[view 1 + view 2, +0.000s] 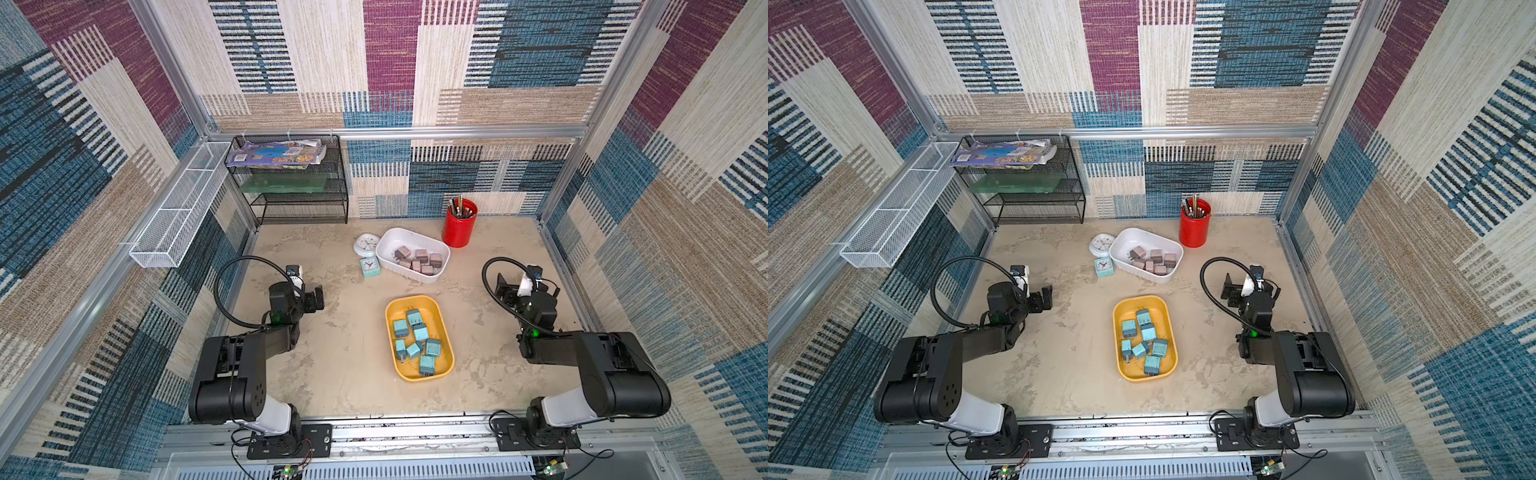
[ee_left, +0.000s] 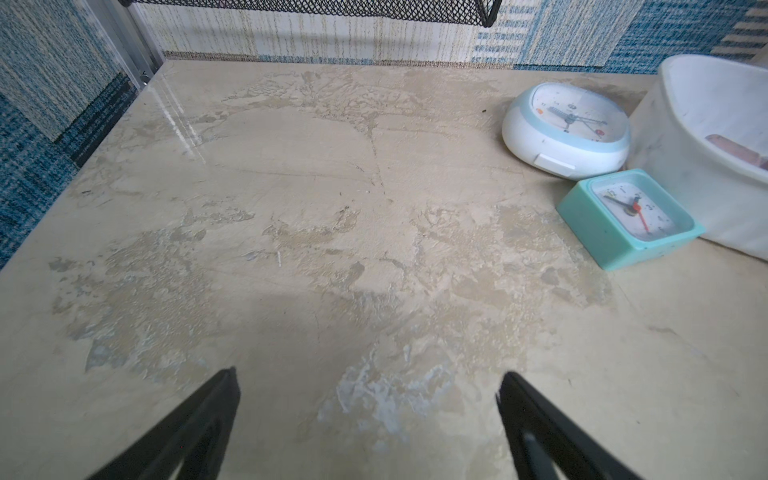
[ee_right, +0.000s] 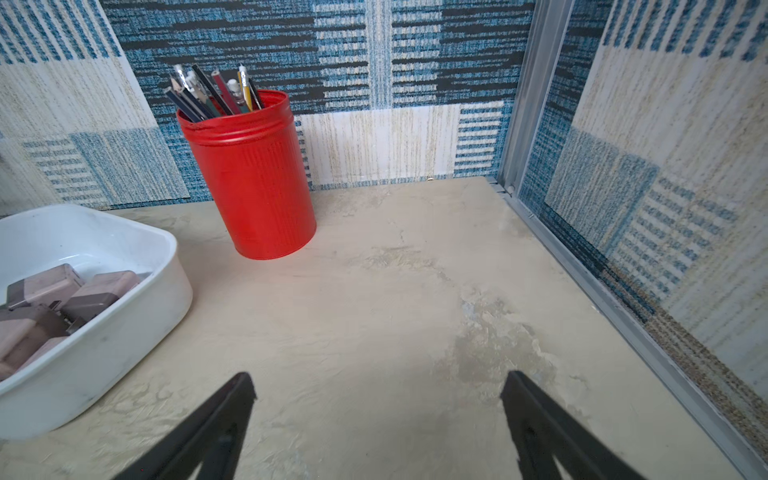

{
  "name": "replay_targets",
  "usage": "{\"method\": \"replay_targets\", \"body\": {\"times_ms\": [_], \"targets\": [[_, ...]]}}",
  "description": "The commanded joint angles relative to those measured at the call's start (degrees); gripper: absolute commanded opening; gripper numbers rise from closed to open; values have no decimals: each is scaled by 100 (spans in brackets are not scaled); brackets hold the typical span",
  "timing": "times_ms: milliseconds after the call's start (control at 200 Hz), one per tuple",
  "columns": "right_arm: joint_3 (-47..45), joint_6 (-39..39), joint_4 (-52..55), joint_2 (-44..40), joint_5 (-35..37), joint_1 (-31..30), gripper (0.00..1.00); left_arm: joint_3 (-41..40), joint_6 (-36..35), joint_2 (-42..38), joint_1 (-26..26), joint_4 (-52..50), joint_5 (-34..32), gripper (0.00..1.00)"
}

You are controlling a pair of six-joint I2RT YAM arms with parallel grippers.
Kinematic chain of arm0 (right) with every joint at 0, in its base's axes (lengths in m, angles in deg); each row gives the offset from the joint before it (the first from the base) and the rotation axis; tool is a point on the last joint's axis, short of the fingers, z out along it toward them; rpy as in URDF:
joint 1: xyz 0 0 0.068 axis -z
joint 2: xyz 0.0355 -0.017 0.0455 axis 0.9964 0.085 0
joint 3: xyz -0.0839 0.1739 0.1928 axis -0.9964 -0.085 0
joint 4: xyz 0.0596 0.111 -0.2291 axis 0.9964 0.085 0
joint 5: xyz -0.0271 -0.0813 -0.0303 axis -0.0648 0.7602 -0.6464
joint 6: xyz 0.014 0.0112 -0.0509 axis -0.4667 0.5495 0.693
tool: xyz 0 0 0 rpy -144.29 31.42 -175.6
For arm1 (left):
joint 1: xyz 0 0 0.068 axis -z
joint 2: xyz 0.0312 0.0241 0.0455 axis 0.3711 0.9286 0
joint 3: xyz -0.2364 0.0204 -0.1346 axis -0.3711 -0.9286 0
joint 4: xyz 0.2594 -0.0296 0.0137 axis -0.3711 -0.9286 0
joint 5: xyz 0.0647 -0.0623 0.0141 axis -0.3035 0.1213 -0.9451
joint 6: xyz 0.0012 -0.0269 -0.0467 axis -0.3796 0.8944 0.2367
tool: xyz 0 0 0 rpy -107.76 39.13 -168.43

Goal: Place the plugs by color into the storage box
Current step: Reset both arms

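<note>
The teal plugs are kept in the yellow tray. No loose plug is seen on the bench, so sorting is judged finished. The left hand and right hand are spread wide, empty and best kept clear. Farther off, the mauve plugs are gathered in the white tray.

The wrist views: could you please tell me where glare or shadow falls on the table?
In the left wrist view, a bright glare streak crosses the beige tabletop near its corner and a soft shadow lies ahead of the open left gripper; in the right wrist view, a similar shadow lies ahead of the open right gripper.
</note>
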Motion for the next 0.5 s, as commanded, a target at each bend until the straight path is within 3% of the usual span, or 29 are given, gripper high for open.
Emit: {"method": "replay_targets", "body": {"times_ms": [0,180,255,491], "targets": [[29,-33,-36,-26,-137,1,95,29,-8,2,6,44,-44,100],[47,-36,-25,-14,-141,6,95,43,-8,75,15,88,-39,100],[44,-33,-26,-14,-137,7,95,-164,-14,255,44,752,-71,100],[44,-32,-27,-15,-139,9,95,-136,-44,46,54,417,-77,100]]}}
